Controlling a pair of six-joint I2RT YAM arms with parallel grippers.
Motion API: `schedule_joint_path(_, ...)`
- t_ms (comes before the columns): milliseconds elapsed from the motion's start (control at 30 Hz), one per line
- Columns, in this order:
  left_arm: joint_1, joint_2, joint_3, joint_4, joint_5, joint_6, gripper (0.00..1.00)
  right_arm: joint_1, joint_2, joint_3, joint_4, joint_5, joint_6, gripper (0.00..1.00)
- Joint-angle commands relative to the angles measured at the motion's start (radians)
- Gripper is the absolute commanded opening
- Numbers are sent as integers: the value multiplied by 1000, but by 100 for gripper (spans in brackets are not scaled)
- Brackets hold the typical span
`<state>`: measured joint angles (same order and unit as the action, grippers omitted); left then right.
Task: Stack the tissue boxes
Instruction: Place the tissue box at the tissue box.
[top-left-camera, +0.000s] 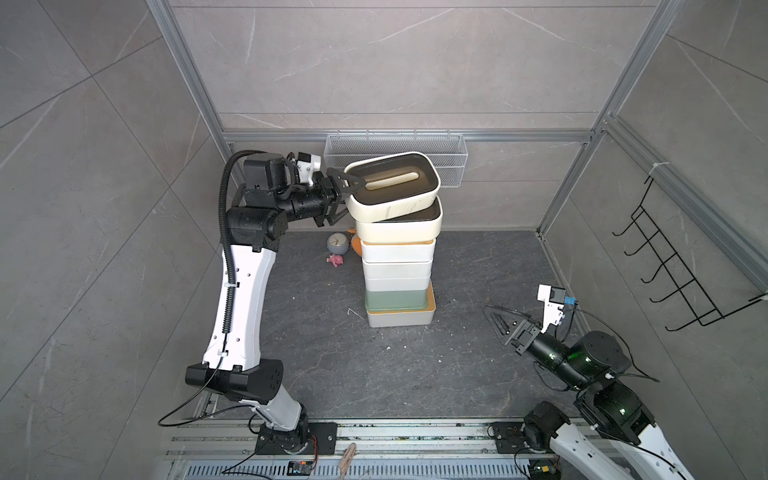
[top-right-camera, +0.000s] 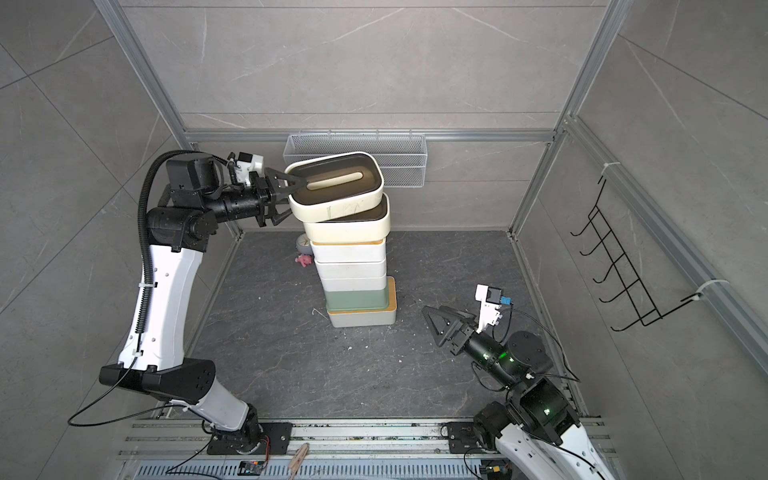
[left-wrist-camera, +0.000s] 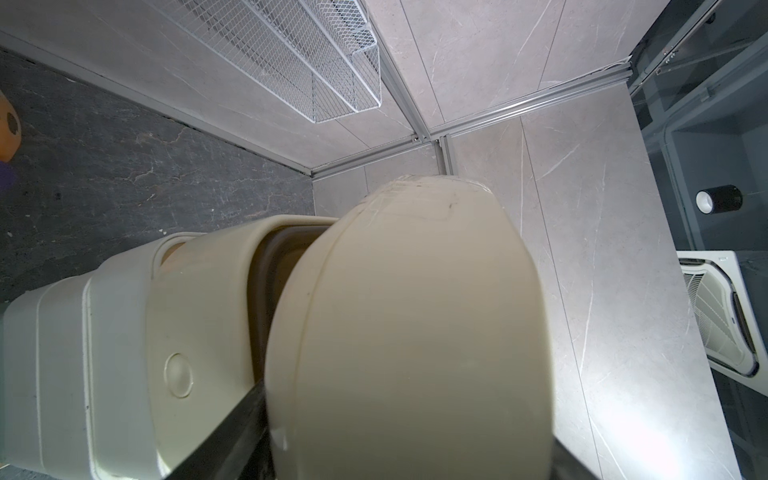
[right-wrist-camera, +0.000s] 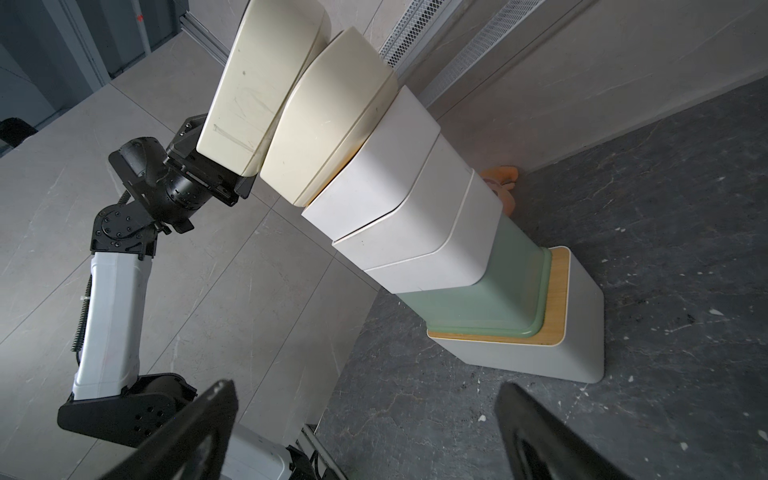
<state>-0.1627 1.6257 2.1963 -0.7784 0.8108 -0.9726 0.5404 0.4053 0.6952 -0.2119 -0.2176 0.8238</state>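
Currently, the tilted top box (top-left-camera: 409, 203) is clasped by the left gripper (top-left-camera: 353, 197) atop the stack (top-left-camera: 397, 270). The right gripper (top-left-camera: 494, 326) is spread wide and empty, well apart.

You are working in a robotics lab test cell, dressed up like a tiled room of a home. Grey marble-look panels (top-left-camera: 374, 62) hang on a bare aluminium frame (top-left-camera: 270, 136) on the left, right and far sides, over a dark stone-look floor (top-left-camera: 415, 365). The white wire mesh basket (top-left-camera: 453, 166) on the far wall, the black hook rack (top-left-camera: 675, 266) on the right wall and the tissue boxes (top-left-camera: 397, 266) are home props. Robot arms (top-left-camera: 241, 299) bolted to a metal rail (top-left-camera: 415, 436) along the near edge, trailing loose cables, say lab. Beyond the panels, your left wrist view catches a ceiling air-conditioning unit (left-wrist-camera: 723, 311).
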Motion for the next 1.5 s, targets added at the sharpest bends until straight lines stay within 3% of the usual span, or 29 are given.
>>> schedule_joint_path(0,4,-33,-9,100,73,-18,47,4,-10,-2,19,-9,14,100)
schedule_joint_path(167,5,-45,-70,231,119,-120,49,5,-3,-9,26,-14,21,100)
schedule_joint_path(467,10,-54,-62,178,122,-81,51,4,5,-28,57,-20,41,100)
schedule_joint_path(1200,15,-51,-52,179,131,-47,75,5,42,-38,91,-16,62,100)
schedule_joint_path(1467,15,-47,-37,177,120,-39,77,4,54,-21,92,-16,50,100)
